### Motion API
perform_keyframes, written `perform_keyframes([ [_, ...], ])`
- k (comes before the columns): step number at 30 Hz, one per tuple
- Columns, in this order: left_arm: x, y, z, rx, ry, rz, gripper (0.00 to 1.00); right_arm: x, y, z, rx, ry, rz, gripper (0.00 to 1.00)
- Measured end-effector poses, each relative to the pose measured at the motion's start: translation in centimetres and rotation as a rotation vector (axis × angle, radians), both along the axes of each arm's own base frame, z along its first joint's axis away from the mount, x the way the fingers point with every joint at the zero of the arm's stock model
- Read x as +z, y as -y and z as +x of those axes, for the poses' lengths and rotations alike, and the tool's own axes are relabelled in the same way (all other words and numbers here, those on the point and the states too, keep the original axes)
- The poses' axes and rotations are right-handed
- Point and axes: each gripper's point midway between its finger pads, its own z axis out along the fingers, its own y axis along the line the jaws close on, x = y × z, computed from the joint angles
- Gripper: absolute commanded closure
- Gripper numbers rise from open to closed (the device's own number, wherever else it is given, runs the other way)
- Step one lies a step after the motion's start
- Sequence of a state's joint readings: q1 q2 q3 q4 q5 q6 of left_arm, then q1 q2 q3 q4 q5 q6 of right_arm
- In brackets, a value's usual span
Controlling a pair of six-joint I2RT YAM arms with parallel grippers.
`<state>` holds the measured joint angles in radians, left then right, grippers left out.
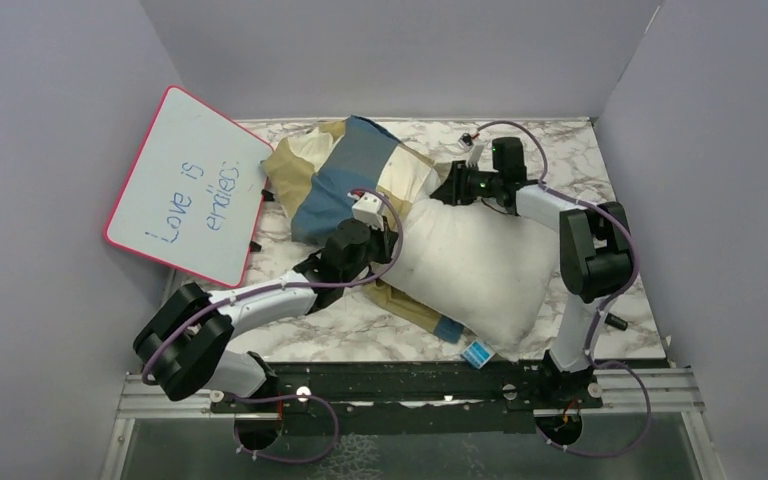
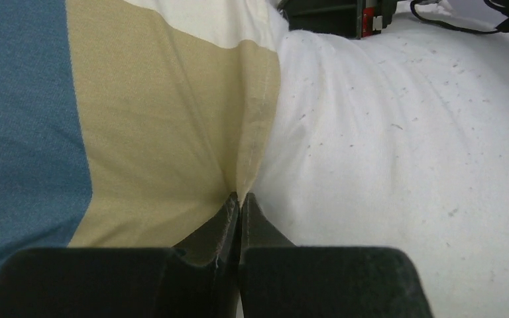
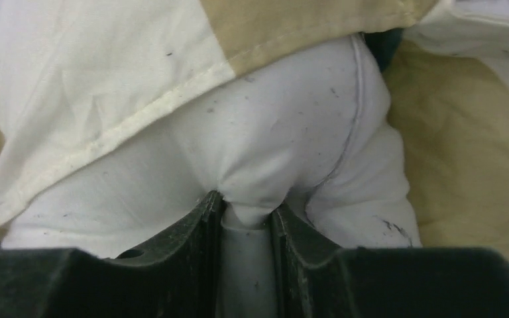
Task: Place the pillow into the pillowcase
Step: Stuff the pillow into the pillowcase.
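1. Top external view: a whiteboard (image 1: pixel 188 187) leans at nine o'clock. The checked pillowcase (image 1: pixel 345 180) lies bunched toward eleven, its mouth over only the far end of the pillow (image 1: pixel 480 265); the rest lies bare toward five.
2. The left gripper (image 2: pixel 239 202) is clenched on the pillowcase hem; thin cloth could slip free under a pull.
3. The right gripper (image 3: pixel 246 215), at one o'clock, pinches a small fold of pillow fabric. Such a shallow bite may pull loose, and the pillow could back out.
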<state>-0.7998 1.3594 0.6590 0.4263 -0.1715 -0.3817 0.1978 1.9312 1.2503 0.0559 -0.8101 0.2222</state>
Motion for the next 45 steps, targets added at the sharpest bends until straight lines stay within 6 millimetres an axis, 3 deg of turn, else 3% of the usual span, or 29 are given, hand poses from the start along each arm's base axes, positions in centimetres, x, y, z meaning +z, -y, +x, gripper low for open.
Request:
perform_keyframes([
  [2,-0.9,0.0,0.1,0.004,-0.014,0.019,0.96,0.0,-1.6,-0.7,0.031,0.026,0.013,0.90],
  [5,-1.8,0.1,0.2,0.001,-0.028,0.043,0.92,0.2,-3.1,-1.5,0.038,0.071,0.045,0.99],
  [8,-1.5,0.9,0.4,-0.024,-0.030,0.056,0.71,-0.1,-3.0,-1.3,0.000,0.093,0.049,1.00],
  [11,-0.1,1.9,0.5,-0.050,-0.028,0.049,0.52,0.0,-2.7,-1.2,-0.034,0.125,0.054,1.00],
  [14,1.1,2.3,0.1,-0.057,-0.046,0.051,0.43,0.8,-2.6,-1.3,-0.044,0.160,0.070,1.00],
  [21,5.8,0.7,0.2,0.014,-0.007,0.065,0.39,1.9,-3.4,-2.4,-0.028,0.206,0.110,1.00],
  [29,10.6,-0.6,3.5,0.124,0.136,0.189,0.30,1.9,-4.0,-3.0,-0.015,0.210,0.127,1.00],
  [36,9.4,2.0,8.5,0.115,0.192,0.450,0.24,2.1,-4.1,-3.1,-0.021,0.204,0.144,1.00],
  [40,6.4,3.3,10.8,0.109,0.159,0.591,0.24,2.2,-4.1,-3.2,-0.025,0.198,0.150,1.00],
  [45,2.7,2.8,12.4,0.122,0.124,0.742,0.27,2.4,-4.3,-3.5,-0.025,0.188,0.161,1.00],
])
